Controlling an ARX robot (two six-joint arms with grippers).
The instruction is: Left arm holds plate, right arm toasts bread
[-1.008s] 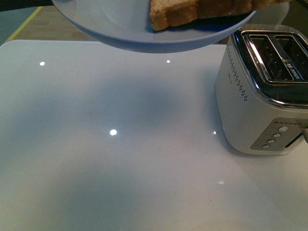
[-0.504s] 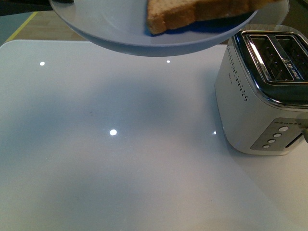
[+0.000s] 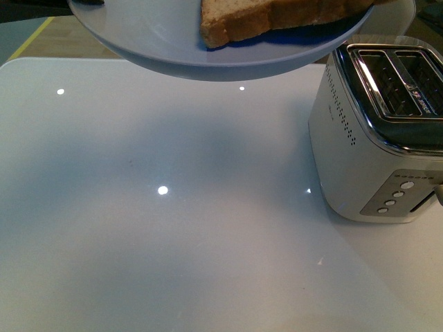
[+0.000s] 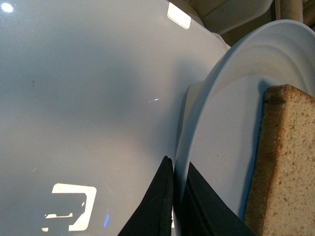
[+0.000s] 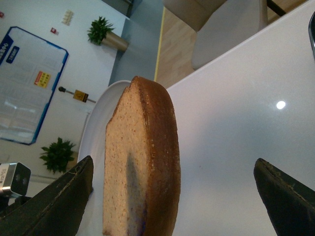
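The pale blue-grey plate (image 3: 159, 34) hangs in the air over the far side of the table, cut off by the top of the front view. The bread (image 3: 277, 17), light brown with a darker crust, lies on it. In the left wrist view my left gripper (image 4: 178, 164) is shut on the rim of the plate (image 4: 231, 128), one black finger on each side, with the bread (image 4: 285, 162) close by. My right gripper (image 5: 173, 162) is open and straddles the bread (image 5: 138, 162) on the plate (image 5: 96, 123). Neither finger touches the slice, which sits nearer one finger.
A silver two-slot toaster (image 3: 360, 152) stands at the right on the glossy white table (image 3: 173, 242), its slots facing up and its buttons toward me. The plate's edge hangs just left of the toaster's top. A chair (image 5: 221, 29) stands beyond the table's far edge.
In the front view the plate and bread have drifted a little to the left and slightly downward. The toaster has not moved.
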